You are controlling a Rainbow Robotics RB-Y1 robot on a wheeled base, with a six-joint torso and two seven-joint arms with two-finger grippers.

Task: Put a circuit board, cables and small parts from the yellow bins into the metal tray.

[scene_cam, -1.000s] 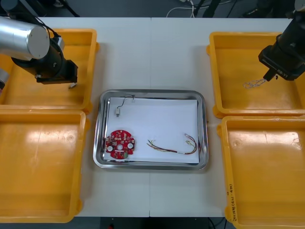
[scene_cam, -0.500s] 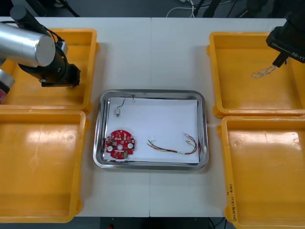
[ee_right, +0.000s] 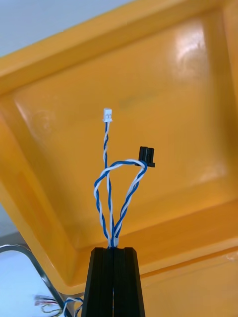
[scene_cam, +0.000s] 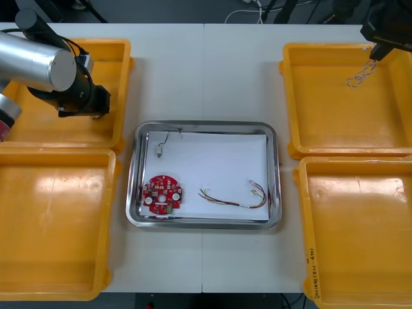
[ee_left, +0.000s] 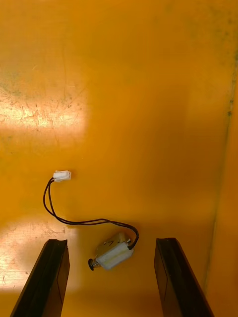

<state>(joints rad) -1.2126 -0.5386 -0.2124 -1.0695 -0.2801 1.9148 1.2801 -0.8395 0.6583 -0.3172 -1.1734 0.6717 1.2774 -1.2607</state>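
Bench [scene_cam: 206,71]: yellow bins [scene_cam: 58,219] flanked metal tray [scene_cam: 132,193]. Right hand [ee_right: 113,250], above far right bin [scene_cam: 335,122], pinched a dangling twisted blue and white cable [ee_right: 106,198]. Left hand [ee_left: 111,241] gaped wide over far left bin's [scene_cam: 38,125] black cable [ee_left: 89,221] and small metal part [ee_left: 113,251]. Tray held round red circuit board [scene_cam: 161,193], red and yellow cable [scene_cam: 235,198].

Front looks steeply down; wrist cameras closely face yellow bins [scene_cam: 335,122].

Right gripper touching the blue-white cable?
Touching. Right wrist view: right gripper is shut on the cable, whose strands rise from between its fingertips.
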